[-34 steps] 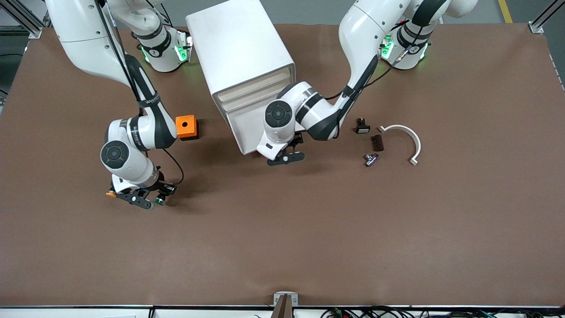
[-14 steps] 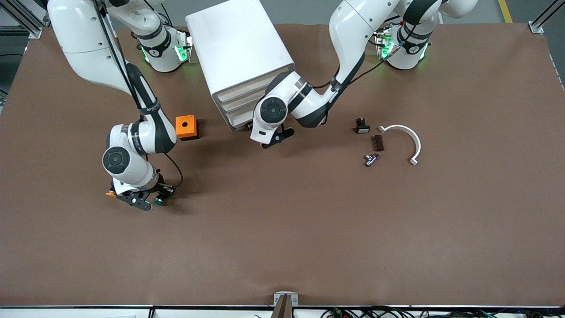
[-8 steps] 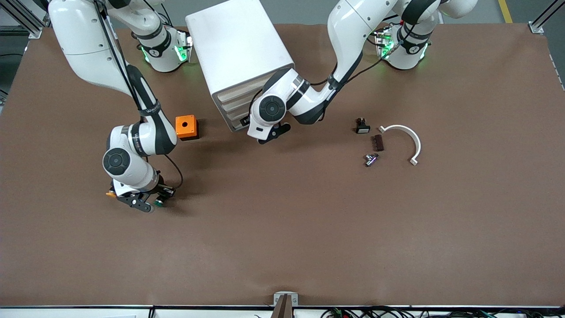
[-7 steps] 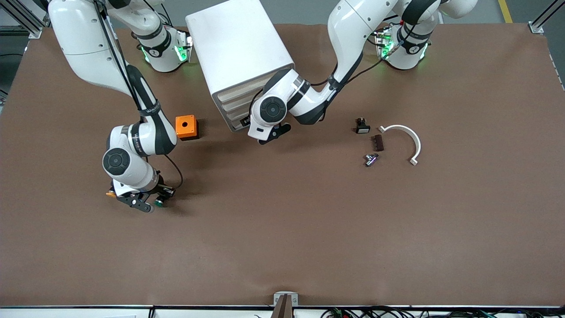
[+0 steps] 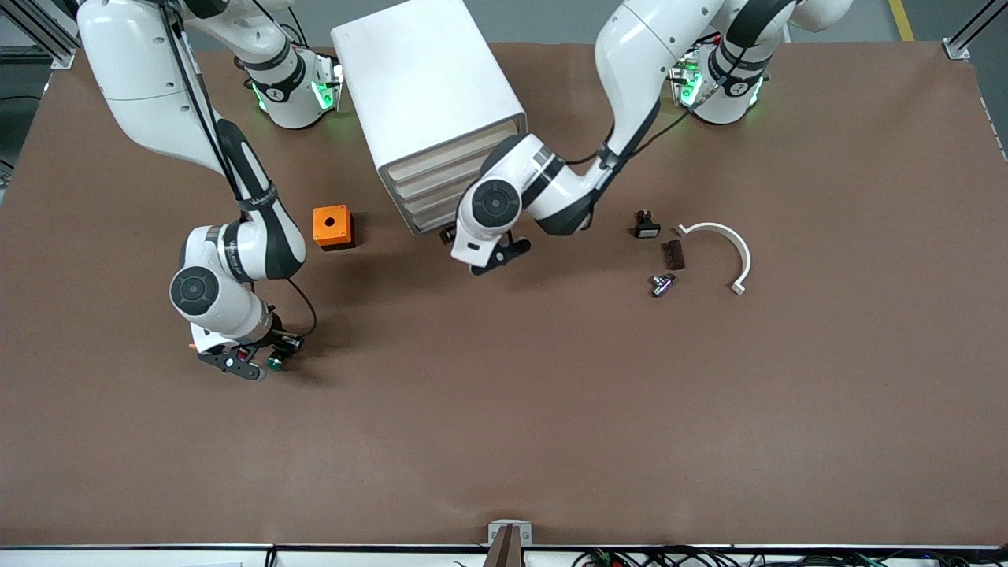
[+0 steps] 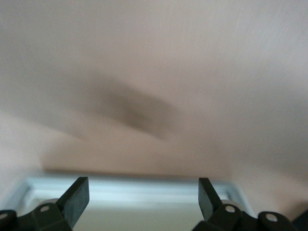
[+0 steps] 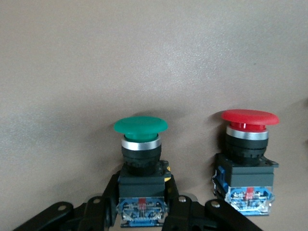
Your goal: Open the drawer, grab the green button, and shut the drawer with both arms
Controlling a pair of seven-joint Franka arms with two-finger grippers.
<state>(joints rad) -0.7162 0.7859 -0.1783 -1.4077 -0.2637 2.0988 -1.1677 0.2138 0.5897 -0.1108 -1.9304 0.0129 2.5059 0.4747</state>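
Right hand (image 7: 142, 214) of mine clenches the green button (image 7: 140, 144) low over the tabletop (image 5: 504, 409); my left hand (image 6: 143, 199) hangs released before the drawer (image 5: 429, 206).

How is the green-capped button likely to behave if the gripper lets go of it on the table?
The green button looks top-heavy, its wide cap over a narrower body, so it may tip. Once on its side, the round cap could let it roll. The right gripper is shut on its boxy base, which probably grips well.

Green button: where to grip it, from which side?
Grip the squarish dark body below the cap of the green button, from the base end, as the shut right gripper does. The mushroom cap is round and overhangs; the body's flat sides suit the fingers.
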